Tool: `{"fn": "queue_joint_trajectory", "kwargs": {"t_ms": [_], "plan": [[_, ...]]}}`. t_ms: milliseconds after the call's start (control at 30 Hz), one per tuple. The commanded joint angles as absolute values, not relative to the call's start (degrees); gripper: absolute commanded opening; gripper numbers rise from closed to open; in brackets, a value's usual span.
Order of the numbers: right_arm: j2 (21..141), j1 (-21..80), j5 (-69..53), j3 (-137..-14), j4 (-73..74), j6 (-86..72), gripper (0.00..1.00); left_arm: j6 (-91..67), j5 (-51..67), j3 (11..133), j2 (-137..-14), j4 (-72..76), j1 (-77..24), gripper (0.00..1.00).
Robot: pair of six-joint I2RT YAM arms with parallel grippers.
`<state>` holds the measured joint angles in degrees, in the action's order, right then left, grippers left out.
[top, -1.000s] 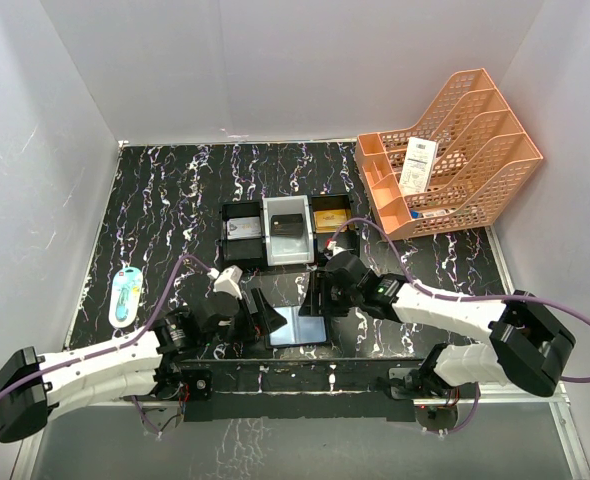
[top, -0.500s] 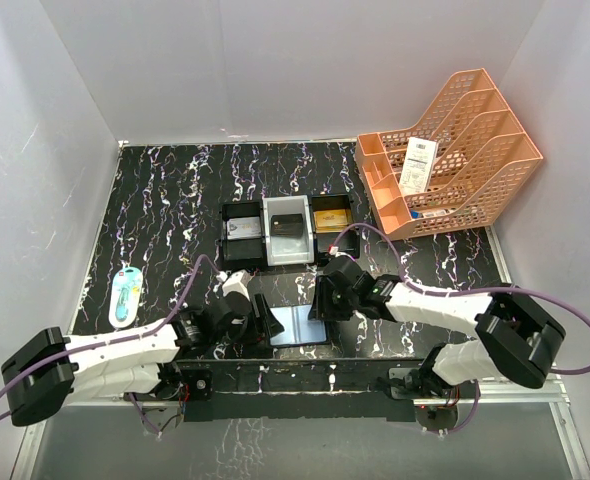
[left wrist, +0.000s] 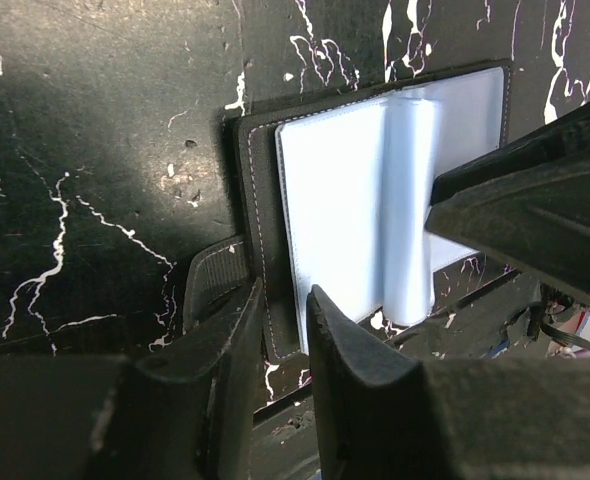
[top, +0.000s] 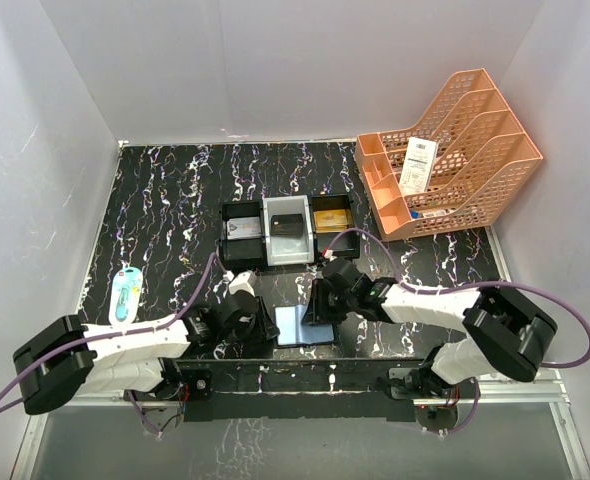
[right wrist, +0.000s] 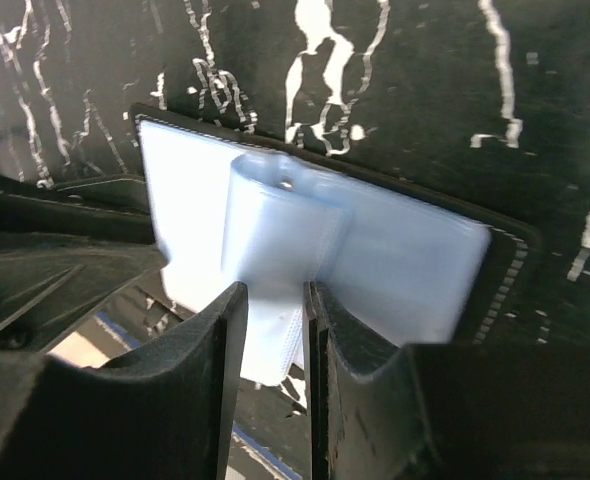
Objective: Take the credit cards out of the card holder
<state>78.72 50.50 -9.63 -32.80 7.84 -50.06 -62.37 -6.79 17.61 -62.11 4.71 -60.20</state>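
The card holder (top: pixel 302 326) lies open near the desk's (top: pixel 175 210) front edge, blue-grey faces up. The left gripper (left wrist: pixel 280 325) is narrow, pinching its dark left border. The right gripper (right wrist: pixel 272 320), narrow too, nips the raised middle fold.
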Motion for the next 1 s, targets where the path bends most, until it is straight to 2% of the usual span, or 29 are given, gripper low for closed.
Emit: {"fn": "queue_joint_trajectory", "kwargs": {"t_ms": [0,167,433,967], "plan": [[79.8,50.7,-15.8,-32.3,-0.1,-52.0,0.27,-61.5,-4.9,19.7,-63.7,5.1,-60.4,0.22],[76.5,50.7,-10.8,-35.5,7.3,-50.1,0.30,-62.2,-6.0,19.7,-62.8,3.0,-60.4,0.18],[69.7,50.7,4.1,-38.9,23.0,-49.1,0.43,-62.5,-6.8,18.9,-60.7,2.6,-60.4,0.14],[74.3,50.7,2.2,-35.4,20.8,-49.1,0.45,-61.6,-5.3,19.2,-62.2,4.2,-60.4,0.14]]}}
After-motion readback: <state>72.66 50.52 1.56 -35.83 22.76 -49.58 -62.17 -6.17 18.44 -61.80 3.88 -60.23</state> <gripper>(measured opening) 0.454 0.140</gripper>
